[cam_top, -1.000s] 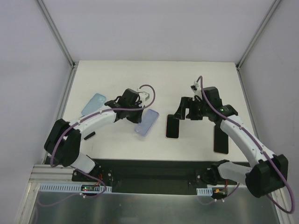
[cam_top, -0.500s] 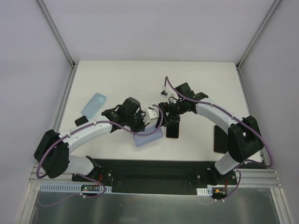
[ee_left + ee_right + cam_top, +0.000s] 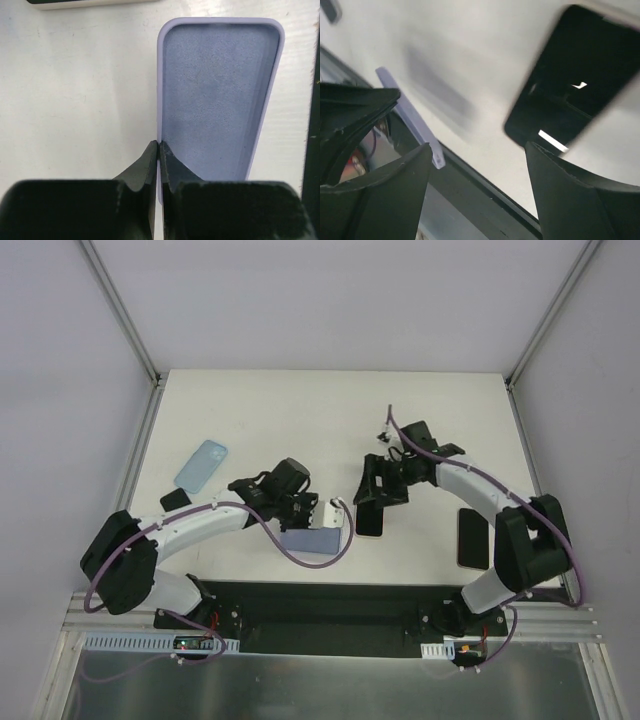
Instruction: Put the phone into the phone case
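The phone (image 3: 369, 522), glossy black glass in a pale rim, lies flat near the front edge of the tabletop (image 3: 300, 410), with bare white surface open behind it. The right fingers (image 3: 410, 175) hang spread wide above its far end. Just left, apart from it, held up off the table, is the case (image 3: 215, 100), a matte lilac shell with rounded corners, hollow side up, close to the dark front strip (image 3: 330, 600). The left fingers (image 3: 152, 160) are pinched on its long side wall. A blue case (image 3: 200, 465) and a second phone (image 3: 473, 538) lie well out to either side.
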